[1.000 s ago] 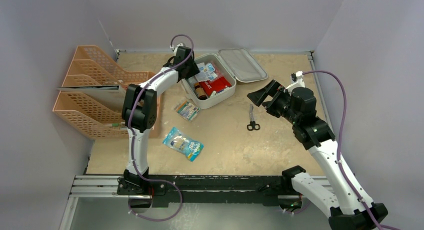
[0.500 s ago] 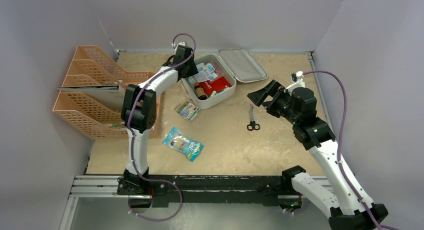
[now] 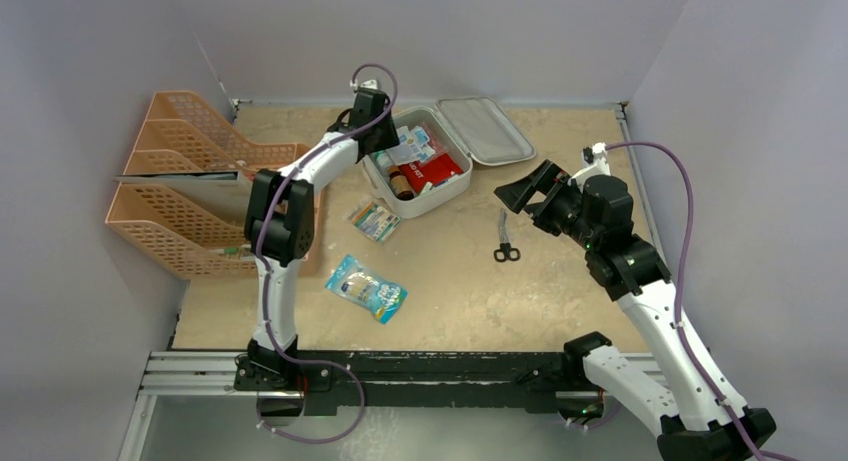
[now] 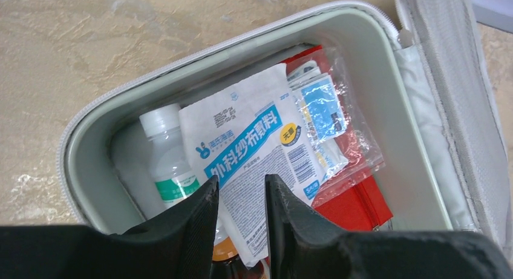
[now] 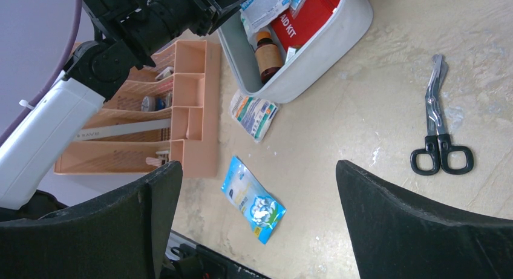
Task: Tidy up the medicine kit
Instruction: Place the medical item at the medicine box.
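Left gripper (image 4: pixel 241 182) nudged slightly farther over the far-left corner of the medicine kit (image 3: pixel 437 199); right arm and the loose items haven't budged. Kit sits far-centre on the table (image 3: pixel 450 301), lid (image 3: pixel 487 129) flipped open to its right. Left jaws are at a narrow gap right above a white printed packet (image 4: pixel 254 149) in the kit, can't tell if they pinch it. Also inside: white-capped clear bottle (image 4: pixel 164 152) left of the packet, blue sachets (image 4: pixel 320 106), red pouch (image 4: pixel 354 203) underneath, brown bottle (image 5: pixel 267 55) at the near side. Right gripper (image 5: pixel 259 170) is spread wide, empty, off the table, right of the scissors (image 3: pixel 505 239). Small packet (image 3: pixel 374 220) lies just beside the kit's near-left corner, blue bag (image 3: pixel 366 288) nearer. Orange trays (image 3: pixel 190 181) at left.
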